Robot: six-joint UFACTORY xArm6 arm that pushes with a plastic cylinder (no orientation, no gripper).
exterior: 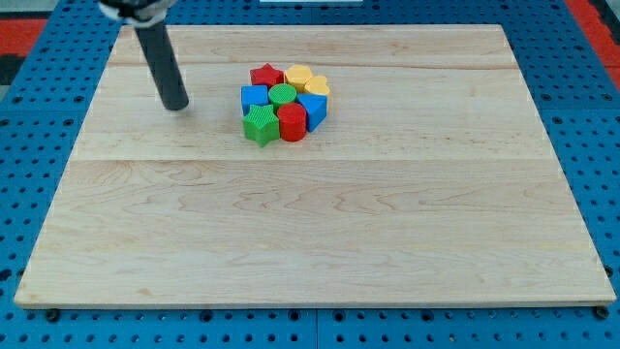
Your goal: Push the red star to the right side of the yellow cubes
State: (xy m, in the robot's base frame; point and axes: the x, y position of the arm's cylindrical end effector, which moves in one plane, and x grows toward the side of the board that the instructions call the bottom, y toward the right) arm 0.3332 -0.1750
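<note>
The red star (266, 76) lies at the top left of a tight cluster of blocks near the board's upper middle. Two yellow blocks lie to its right: one (298, 75) at the cluster's top and one (316, 87) just right and below. My tip (177, 105) rests on the board to the left of the cluster, well apart from the red star and a little lower than it. The dark rod slants up to the view's top left.
The cluster also holds a blue block (255, 97), a green round block (282, 94), a blue block (314, 109), a red round block (292, 123) and a green star (260, 126). The wooden board (310, 223) lies on a blue pegboard.
</note>
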